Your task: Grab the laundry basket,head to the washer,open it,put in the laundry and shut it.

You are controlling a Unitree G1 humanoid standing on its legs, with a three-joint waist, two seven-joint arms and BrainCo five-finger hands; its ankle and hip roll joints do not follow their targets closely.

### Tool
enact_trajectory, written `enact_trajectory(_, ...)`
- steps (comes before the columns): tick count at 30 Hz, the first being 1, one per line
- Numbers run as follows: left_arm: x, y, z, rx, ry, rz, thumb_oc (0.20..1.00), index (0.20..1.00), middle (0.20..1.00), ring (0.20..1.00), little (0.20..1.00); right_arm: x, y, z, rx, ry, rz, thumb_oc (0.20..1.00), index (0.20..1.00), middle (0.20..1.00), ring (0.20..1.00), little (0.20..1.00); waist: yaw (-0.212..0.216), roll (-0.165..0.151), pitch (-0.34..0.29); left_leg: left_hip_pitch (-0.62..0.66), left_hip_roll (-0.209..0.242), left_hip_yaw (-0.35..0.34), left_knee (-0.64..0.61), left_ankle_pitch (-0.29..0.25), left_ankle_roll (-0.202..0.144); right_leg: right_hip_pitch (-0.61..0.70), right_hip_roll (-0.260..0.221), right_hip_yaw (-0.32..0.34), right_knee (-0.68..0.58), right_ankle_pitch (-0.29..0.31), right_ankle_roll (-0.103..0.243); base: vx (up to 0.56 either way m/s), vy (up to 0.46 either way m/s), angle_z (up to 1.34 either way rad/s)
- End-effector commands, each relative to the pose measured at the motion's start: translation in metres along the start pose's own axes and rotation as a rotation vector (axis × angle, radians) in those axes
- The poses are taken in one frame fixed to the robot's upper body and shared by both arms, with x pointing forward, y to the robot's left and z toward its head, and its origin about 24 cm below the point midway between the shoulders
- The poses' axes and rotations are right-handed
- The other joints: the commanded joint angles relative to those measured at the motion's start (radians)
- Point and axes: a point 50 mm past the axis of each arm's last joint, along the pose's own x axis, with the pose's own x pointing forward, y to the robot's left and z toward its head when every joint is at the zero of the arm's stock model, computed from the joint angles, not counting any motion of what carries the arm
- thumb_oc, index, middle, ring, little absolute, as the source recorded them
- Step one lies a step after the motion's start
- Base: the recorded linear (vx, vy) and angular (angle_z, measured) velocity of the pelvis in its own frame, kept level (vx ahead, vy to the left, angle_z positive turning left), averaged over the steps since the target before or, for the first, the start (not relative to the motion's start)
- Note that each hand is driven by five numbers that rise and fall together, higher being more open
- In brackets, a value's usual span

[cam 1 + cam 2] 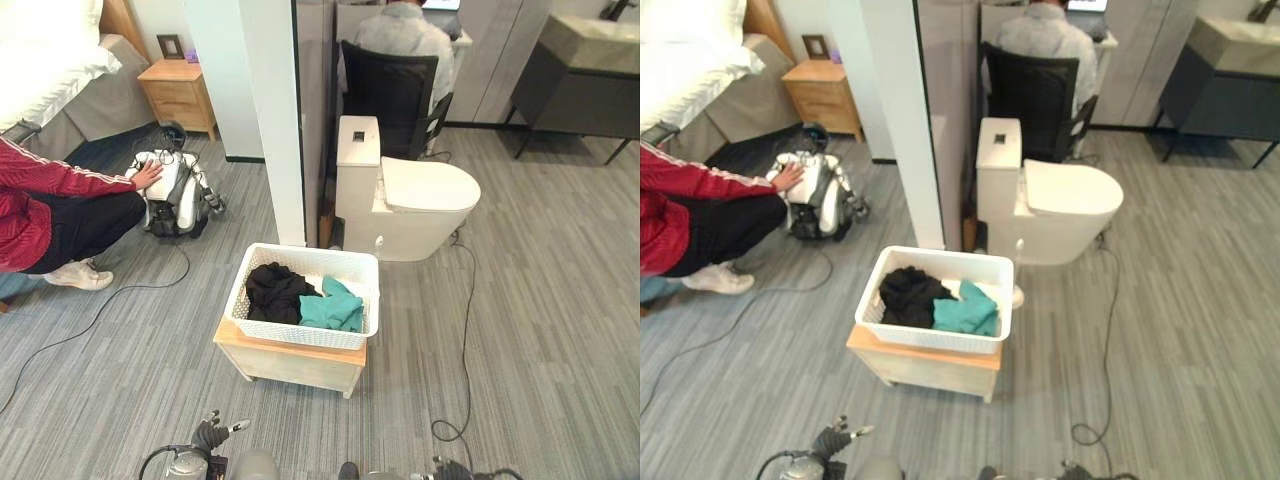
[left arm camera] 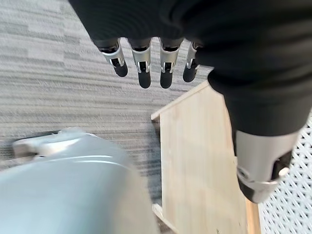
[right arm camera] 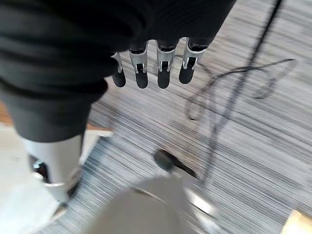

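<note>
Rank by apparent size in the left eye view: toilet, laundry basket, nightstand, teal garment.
1. Toilet
2. Laundry basket, close behind
3. Nightstand, though it stands farther away, so it looks smaller than it is
4. Teal garment

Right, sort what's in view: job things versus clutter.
Job: basket; black clothes and teal cloth in it; stand under it; left hand, right hand, both open.

Clutter: toilet, nightstand, bed, crouching person, seated person.

Left hand [image 2: 146, 58] fingers hang straight, empty; right hand [image 3: 156, 63] likewise.
</note>
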Motion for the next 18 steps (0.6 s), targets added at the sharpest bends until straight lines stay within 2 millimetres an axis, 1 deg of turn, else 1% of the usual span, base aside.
enact_trajectory(1, 0.002, 0.008, 0.015, -0.049, -0.075, 0.057, 1.000, 1.000, 1.000, 1.000, 1.000, -0.003, -0.018, -0.004, 0.012, -0.032, -0.075, 1.000, 1.000, 1.000, 1.000, 1.000, 0.033, 0.018, 0.004, 0.007, 0.000, -0.054, 0.013, 0.023, 0.006, -0.035, -0.025, 0.034, 0.053, 0.022, 0.125, 0.19, 0.113, -0.54)
enact_trajectory(2, 0.000, 0.007, 0.008, -0.043, -0.055, 0.058, 1.000, 1.000, 1.000, 1.000, 1.000, -0.004, -0.019, -0.003, 0.004, -0.041, -0.075, 1.000, 1.000, 1.000, 1.000, 1.000, 0.028, 0.027, -0.009, 0.037, 0.009, -0.047, -0.008, 0.006, -0.002, -0.012, -0.027, 0.039, 0.045, 0.012, 0.134, 0.21, 0.126, -0.62)
enact_trajectory(3, -0.001, 0.008, 0.004, -0.038, -0.044, 0.057, 1.000, 1.000, 1.000, 1.000, 1.000, -0.004, -0.021, -0.001, 0.017, -0.050, -0.082, 1.000, 1.000, 1.000, 1.000, 1.000, 0.025, 0.030, -0.017, 0.056, 0.013, -0.038, -0.013, 0.000, -0.004, -0.007, -0.032, 0.043, 0.043, 0.012, 0.135, 0.17, 0.102, -0.73)
enact_trajectory(4, -0.001, 0.008, 0.004, -0.038, -0.043, 0.057, 1.000, 1.000, 1.000, 1.000, 1.000, -0.004, -0.021, -0.001, 0.017, -0.049, -0.082, 1.000, 1.000, 1.000, 1.000, 1.000, 0.027, 0.031, -0.016, 0.059, 0.013, -0.037, -0.014, 0.000, -0.004, -0.005, -0.031, 0.044, 0.043, 0.012, 0.135, 0.11, 0.084, -0.66)
enact_trajectory(5, -0.002, 0.010, 0.000, -0.035, -0.034, 0.063, 1.000, 1.000, 1.000, 1.000, 1.000, -0.004, -0.024, 0.001, 0.033, -0.063, -0.093, 1.000, 1.000, 1.000, 1.000, 1.000, 0.025, 0.032, -0.025, 0.076, 0.013, -0.032, -0.019, -0.007, -0.004, -0.002, -0.038, 0.048, 0.041, 0.014, 0.139, 0.14, 0.137, -0.64)
enact_trajectory(6, -0.003, 0.015, -0.003, -0.043, -0.028, 0.079, 1.000, 1.000, 1.000, 1.000, 1.000, -0.005, -0.031, 0.008, 0.070, -0.098, -0.120, 1.000, 1.000, 1.000, 1.000, 1.000, 0.023, 0.035, -0.040, 0.111, 0.011, -0.017, -0.033, -0.021, -0.001, 0.003, -0.049, 0.060, 0.038, 0.016, 0.146, 0.18, 0.178, -0.32)
enact_trajectory(10, -0.006, 0.034, 0.001, -0.084, -0.061, 0.141, 1.000, 1.000, 1.000, 1.000, 1.000, -0.009, -0.046, 0.024, 0.169, -0.191, -0.188, 1.000, 1.000, 1.000, 1.000, 1.000, 0.019, 0.034, -0.058, 0.161, 0.004, 0.011, -0.064, -0.040, 0.011, 0.009, -0.068, 0.076, 0.047, 0.013, 0.160, 0.12, 0.129, -0.29)
enact_trajectory(11, -0.006, 0.040, 0.007, -0.098, -0.094, 0.162, 1.000, 1.000, 1.000, 1.000, 1.000, -0.011, -0.053, 0.029, 0.182, -0.216, -0.214, 1.000, 1.000, 1.000, 1.000, 1.000, 0.018, 0.034, -0.062, 0.170, 0.000, 0.015, -0.073, -0.044, 0.014, 0.009, -0.072, 0.077, 0.048, 0.012, 0.163, 0.07, 0.069, -0.17)
enact_trajectory(12, -0.007, 0.039, 0.007, -0.098, -0.094, 0.162, 1.000, 1.000, 1.000, 1.000, 1.000, -0.011, -0.053, 0.028, 0.182, -0.215, -0.214, 1.000, 1.000, 1.000, 1.000, 1.000, 0.018, 0.034, -0.061, 0.172, 0.000, 0.015, -0.073, -0.044, 0.014, 0.010, -0.072, 0.077, 0.048, 0.012, 0.163, 0.08, 0.104, -0.17)
enact_trajectory(13, -0.011, 0.053, 0.027, -0.114, -0.202, 0.206, 1.000, 1.000, 1.000, 1.000, 1.000, -0.017, -0.070, 0.038, 0.213, -0.276, -0.274, 1.000, 1.000, 1.000, 1.000, 1.000, 0.018, 0.034, -0.067, 0.186, -0.006, 0.025, -0.089, -0.049, 0.020, 0.009, -0.080, 0.076, 0.054, 0.011, 0.169, 0.05, 0.067, -0.15)
enact_trajectory(14, -0.011, 0.053, 0.027, -0.114, -0.201, 0.206, 1.000, 1.000, 1.000, 1.000, 1.000, -0.017, -0.070, 0.038, 0.213, -0.275, -0.274, 1.000, 1.000, 1.000, 1.000, 1.000, 0.018, 0.034, -0.067, 0.187, -0.006, 0.025, -0.090, -0.049, 0.021, 0.010, -0.080, 0.076, 0.054, 0.010, 0.169, 0.07, 0.115, -0.14)
enact_trajectory(15, -0.016, 0.064, 0.047, -0.120, -0.294, 0.239, 1.000, 1.000, 1.000, 1.000, 1.000, -0.022, -0.082, 0.045, 0.237, -0.317, -0.315, 1.000, 1.000, 1.000, 1.000, 1.000, 0.018, 0.033, -0.071, 0.197, -0.012, 0.026, -0.108, -0.051, 0.027, 0.007, -0.084, 0.076, 0.058, 0.010, 0.172, 0.02, 0.049, -0.08)
enact_trajectory(16, -0.016, 0.064, 0.047, -0.120, -0.294, 0.239, 1.000, 1.000, 1.000, 1.000, 1.000, -0.022, -0.082, 0.045, 0.237, -0.316, -0.315, 1.000, 1.000, 1.000, 1.000, 1.000, 0.019, 0.033, -0.071, 0.197, -0.012, 0.026, -0.108, -0.051, 0.027, 0.007, -0.084, 0.076, 0.058, 0.010, 0.172, 0.05, 0.095, -0.04)
enact_trajectory(17, -0.023, 0.077, 0.065, -0.110, -0.374, 0.288, 1.000, 1.000, 1.000, 1.000, 1.000, -0.029, -0.099, 0.051, 0.260, -0.354, -0.367, 1.000, 1.000, 1.000, 1.000, 1.000, 0.018, 0.034, -0.078, 0.208, -0.017, 0.029, -0.130, -0.050, 0.032, 0.004, -0.087, 0.072, 0.060, 0.010, 0.177, 0.01, 0.069, 0.00)
enact_trajectory(18, -0.025, 0.083, 0.073, -0.094, -0.399, 0.312, 1.000, 1.000, 1.000, 1.000, 1.000, -0.032, -0.106, 0.054, 0.264, -0.369, -0.391, 1.000, 1.000, 1.000, 1.000, 1.000, 0.018, 0.036, -0.081, 0.208, -0.019, 0.031, -0.140, -0.042, 0.035, -0.002, -0.087, 0.071, 0.060, 0.017, 0.178, 0.03, 0.090, 0.03)
